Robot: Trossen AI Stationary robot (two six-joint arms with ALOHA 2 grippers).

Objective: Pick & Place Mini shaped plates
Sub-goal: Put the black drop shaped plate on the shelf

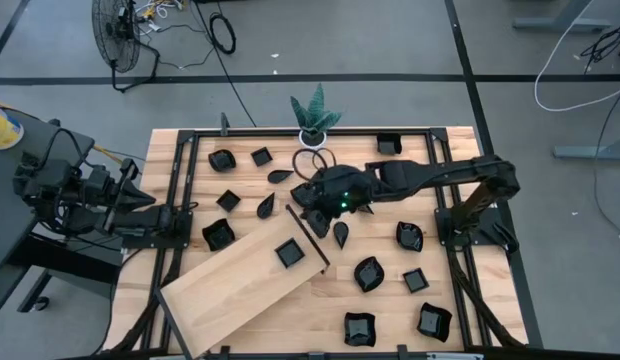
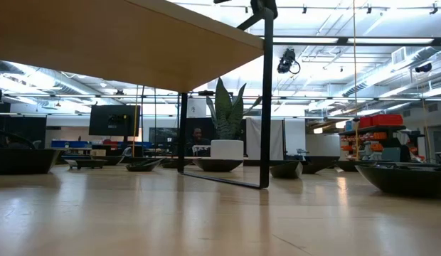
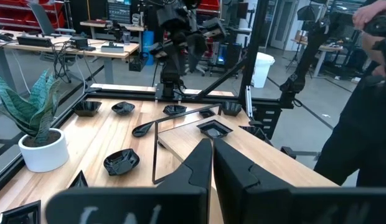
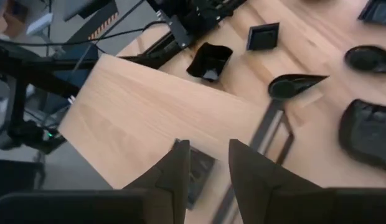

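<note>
Several glossy black mini plates lie across the table, such as a wavy one (image 1: 218, 235), a teardrop (image 1: 341, 232) and a square (image 1: 416, 280). One square plate (image 1: 290, 252) sits on the raised wooden board (image 1: 240, 285); it also shows in the right wrist view (image 4: 199, 177). My right gripper (image 1: 310, 205) (image 4: 209, 168) hovers open above the board's far end and holds nothing. My left gripper (image 1: 190, 212) (image 3: 212, 158) waits shut at the table's left side, touching nothing.
The board stands tilted on a black wire stand (image 2: 267, 99), and the low view shows room under it. A white pot with a green plant (image 1: 314, 128) stands at the far edge. A black frame (image 1: 450, 200) borders the work area. A person (image 3: 367, 93) stands beyond the table.
</note>
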